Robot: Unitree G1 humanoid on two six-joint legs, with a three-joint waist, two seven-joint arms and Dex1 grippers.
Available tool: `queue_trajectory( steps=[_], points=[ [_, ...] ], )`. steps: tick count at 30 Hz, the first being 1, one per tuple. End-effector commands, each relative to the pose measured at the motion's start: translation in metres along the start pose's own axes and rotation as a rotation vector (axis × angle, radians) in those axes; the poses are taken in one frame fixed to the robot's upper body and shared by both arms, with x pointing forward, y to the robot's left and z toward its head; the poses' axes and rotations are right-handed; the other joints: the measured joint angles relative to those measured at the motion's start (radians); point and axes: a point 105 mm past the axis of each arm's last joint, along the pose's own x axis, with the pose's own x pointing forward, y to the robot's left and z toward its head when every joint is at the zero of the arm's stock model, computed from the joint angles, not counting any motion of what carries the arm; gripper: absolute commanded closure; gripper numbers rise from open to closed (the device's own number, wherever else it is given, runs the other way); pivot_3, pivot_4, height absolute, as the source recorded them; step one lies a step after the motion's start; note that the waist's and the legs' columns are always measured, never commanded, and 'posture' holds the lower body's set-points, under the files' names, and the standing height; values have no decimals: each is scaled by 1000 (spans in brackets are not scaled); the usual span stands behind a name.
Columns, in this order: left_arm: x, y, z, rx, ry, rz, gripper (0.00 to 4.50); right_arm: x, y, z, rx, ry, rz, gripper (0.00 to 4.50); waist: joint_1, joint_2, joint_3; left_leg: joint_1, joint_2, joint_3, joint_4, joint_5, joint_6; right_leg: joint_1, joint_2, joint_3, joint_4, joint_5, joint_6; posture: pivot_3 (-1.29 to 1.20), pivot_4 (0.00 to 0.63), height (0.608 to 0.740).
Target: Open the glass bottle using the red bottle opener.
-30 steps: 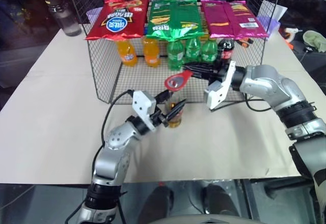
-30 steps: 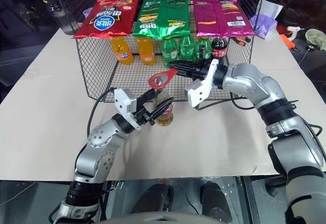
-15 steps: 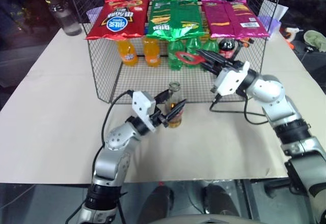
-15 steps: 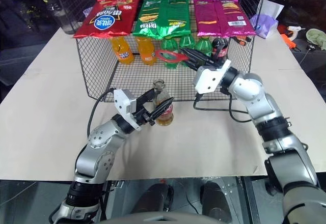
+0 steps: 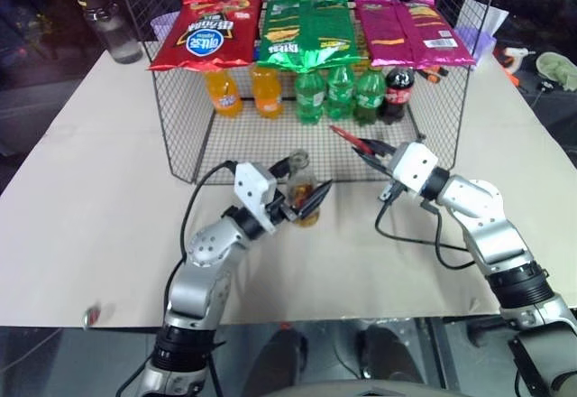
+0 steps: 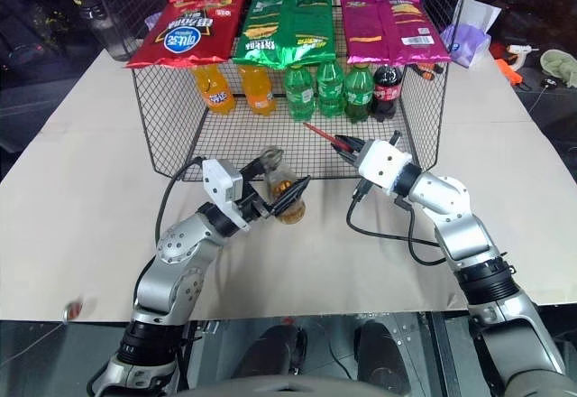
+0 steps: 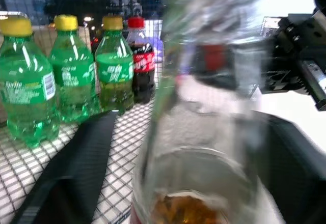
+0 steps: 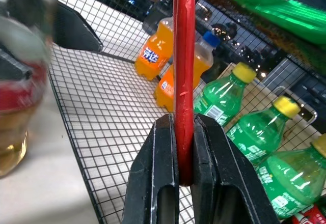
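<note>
The glass bottle (image 5: pixel 307 214), with amber liquid low in it, leans and blurs between the spread fingers of my left gripper (image 5: pixel 307 186), which is open. In the left wrist view the bottle (image 7: pixel 204 132) stands between the two black fingers (image 7: pixel 76 168). My right gripper (image 5: pixel 368 148) hovers to the bottle's right, in front of the wire basket. It is shut on the red bottle opener (image 5: pixel 344 133), which sticks out edge-on toward the basket. The right wrist view has the opener (image 8: pixel 184 56) pinched between the fingers (image 8: pixel 162 152).
The wire basket (image 5: pixel 180 135) holds orange soda bottles (image 5: pixel 224 92), green bottles (image 5: pixel 338 90) and a cola bottle (image 5: pixel 398 90), with chip bags (image 5: pixel 306 27) on top. A clear water bottle (image 5: pixel 113 29) stands back left. A small blurred object (image 5: pixel 90 314) lies front left.
My right gripper swung down and to the right, away from the bottle top, rolling the opener edge-on. The left fingers spread and the bottle tipped. A small object appeared at front left.
</note>
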Motion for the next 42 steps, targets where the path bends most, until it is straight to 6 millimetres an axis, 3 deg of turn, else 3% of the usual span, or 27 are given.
queue_trajectory(
  steps=[1, 12, 18, 20, 24, 28, 32, 37, 40, 42],
  points=[
    [0, -1, 9, 31, -33, -12, 78, -1, -10, 10, -29, -30, -37, 4500, 0, 0, 0, 0, 0, 0, 0, 0, 0, 0, 0, 0, 0, 0, 0, 0, 150, 740],
    [-5, -3, 12, 34, -38, -19, 78, -1, -6, 7, -3, -31, -52, 4500, 0, 0, 0, 0, 0, 0, 0, 0, 0, 0, 0, 0, 0, 0, 0, 0, 150, 740],
    [-29, -1, 16, 56, -10, -5, 78, -19, -13, -4, 127, 20, -101, 4500, 0, 0, 0, 0, 1, 0, -1, 0, 0, 0, 0, 0, 0, 0, 0, 0, 150, 740],
    [-41, 0, 15, 60, 14, 9, 78, -27, -6, -11, 214, 65, -62, 4500, 0, 0, 0, 0, 1, 0, -1, 0, 0, 0, 0, 0, -1, 0, 0, 0, 150, 740],
    [-66, 2, 8, 67, 72, 50, 78, -45, 28, -31, 424, 216, 79, 4500, 1, 0, 0, 0, 1, 0, -1, -1, 1, 0, -1, 0, -1, 0, 0, 0, 150, 740],
    [-85, 4, -5, 50, 132, 94, 78, -55, 59, -39, 613, 325, 187, 4500, 1, 1, 1, 0, 2, 0, -1, -2, 4, 0, -2, 0, -1, 0, 0, 0, 150, 740],
    [-91, 12, -14, 37, 156, 158, 78, -56, 60, -39, 700, 357, 161, 4500, 3, 1, 1, 0, 2, 0, -1, -3, 4, 0, -3, 0, -1, 0, 0, 0, 150, 740],
    [-93, 21, -24, 12, 183, 226, 0, -63, 55, -38, 762, 372, 115, 2324, 3, 1, 1, -1, 1, 0, -1, -3, 4, 0, -2, 0, -2, 0, 0, 0, 150, 740],
    [-98, 28, -28, 15, 202, 266, 0, -72, 50, -35, 793, 358, 93, 774, 5, 1, 1, -2, 1, -1, -1, -3, 4, 0, -2, -2, -2, 0, 0, 0, 150, 740],
    [-104, 33, -31, 34, 229, 287, 0, -82, 43, -35, 773, 362, 48, 52, 5, 1, 1, -3, 1, -2, -1, -3, 4, -1, -2, -2, -3, 0, 0, 0, 150, 740]
  ],
)
